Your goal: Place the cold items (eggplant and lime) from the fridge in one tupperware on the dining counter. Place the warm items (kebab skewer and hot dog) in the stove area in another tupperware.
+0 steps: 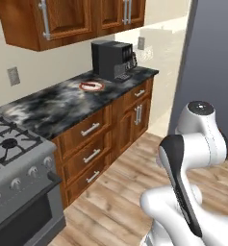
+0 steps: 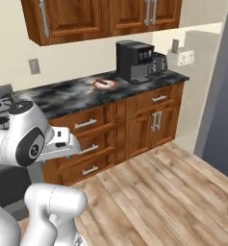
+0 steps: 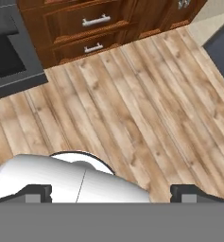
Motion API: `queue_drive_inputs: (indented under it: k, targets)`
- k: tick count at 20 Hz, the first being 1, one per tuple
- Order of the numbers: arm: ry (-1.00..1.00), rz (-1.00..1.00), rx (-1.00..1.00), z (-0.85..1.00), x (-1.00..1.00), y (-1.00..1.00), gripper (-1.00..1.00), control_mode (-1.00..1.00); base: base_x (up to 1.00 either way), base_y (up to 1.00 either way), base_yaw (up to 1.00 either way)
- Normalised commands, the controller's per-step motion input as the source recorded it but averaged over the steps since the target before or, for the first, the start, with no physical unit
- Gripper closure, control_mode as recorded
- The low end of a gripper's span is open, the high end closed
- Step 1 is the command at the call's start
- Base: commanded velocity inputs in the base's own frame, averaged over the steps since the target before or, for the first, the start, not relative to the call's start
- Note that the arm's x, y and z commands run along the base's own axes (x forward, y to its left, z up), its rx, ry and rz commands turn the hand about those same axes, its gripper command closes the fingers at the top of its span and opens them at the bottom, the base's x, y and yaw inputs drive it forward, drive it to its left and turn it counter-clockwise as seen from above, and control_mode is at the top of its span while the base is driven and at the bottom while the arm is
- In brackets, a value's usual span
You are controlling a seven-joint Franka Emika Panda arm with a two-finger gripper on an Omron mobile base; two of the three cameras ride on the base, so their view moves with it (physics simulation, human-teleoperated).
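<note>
Stove area [image 3: 9, 61] far beyond open gripper [image 3: 111, 194]

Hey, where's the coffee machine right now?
The coffee machine stands at the far right end of the dark counter, under the wall cabinets, just right of a small red-rimmed plate.

A home kitchen: a dark marbled worktop [image 1: 62, 108] runs over wooden drawers [image 1: 91, 144] (steel handles), just beside a steel range [image 1: 14, 178], a coffee machine [image 1: 113, 60] at its far end.
</note>
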Motion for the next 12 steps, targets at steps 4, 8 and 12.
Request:
queue_drive_inputs:
  k: [4, 8, 12]
  targets:
    - [0.0, 0.0, 0.0, 0.0, 0.0, 0.0, -1.0, 1.0, 1.0, -0.4, 0.37]
    - [0.0, 0.0, 0.0, 0.0, 0.0, 0.0, -1.0, 1.0, 1.0, -0.33, 0.35]
    - [0.0, 0.0, 0.0, 0.0, 0.0, 0.0, -1.0, 1.0, 1.0, -0.34, 0.34]
